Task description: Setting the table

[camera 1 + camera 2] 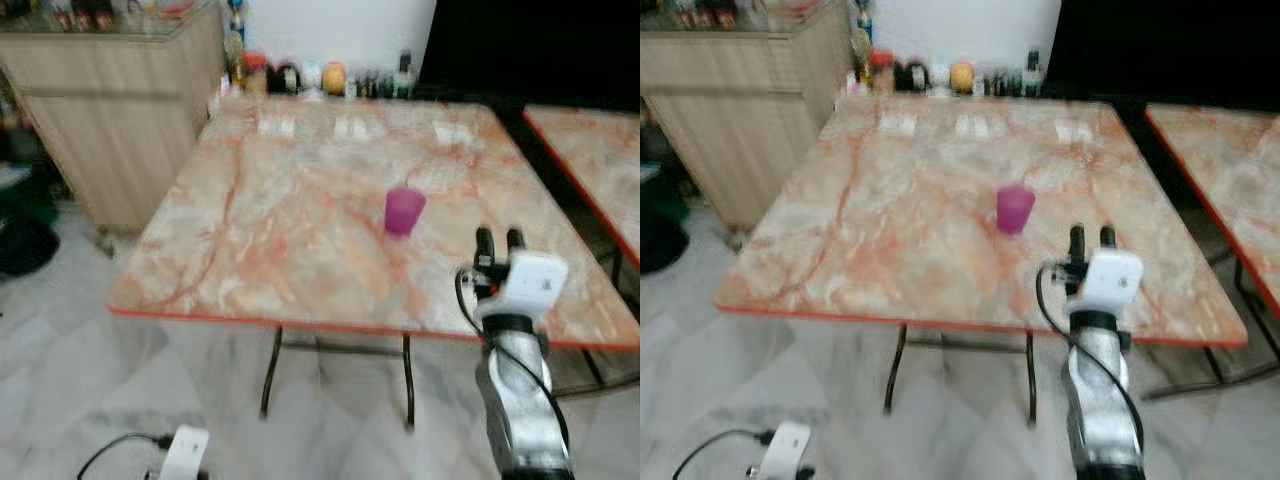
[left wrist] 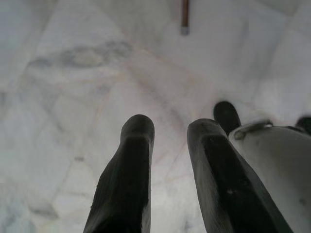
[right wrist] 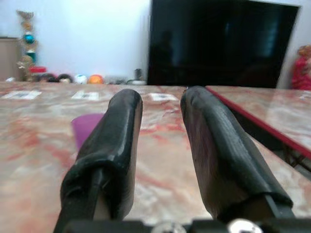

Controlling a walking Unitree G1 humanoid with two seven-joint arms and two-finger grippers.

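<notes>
A purple cup stands upright on a square table with an orange-veined marble top and red edging, a little toward the right edge from the table's middle and nearer the near edge than the far one. The robot's right hand is raised above the table's near right corner, its two black fingers released with a plain gap between them and grasping nothing; it points toward the far edge, with the cup ahead of it and slightly to its left, near but apart. Three small white cards lie in a row near the far edge, and behind them a cluster of bottles and jars lines the wall. A wooden cabinet stands beyond the table's left edge, a large dark screen rises past the far right corner, and a second marble table sits to the right. The left hand hangs low over the pale marble floor, its fingers slightly parted and empty, next to a white part of the robot.
</notes>
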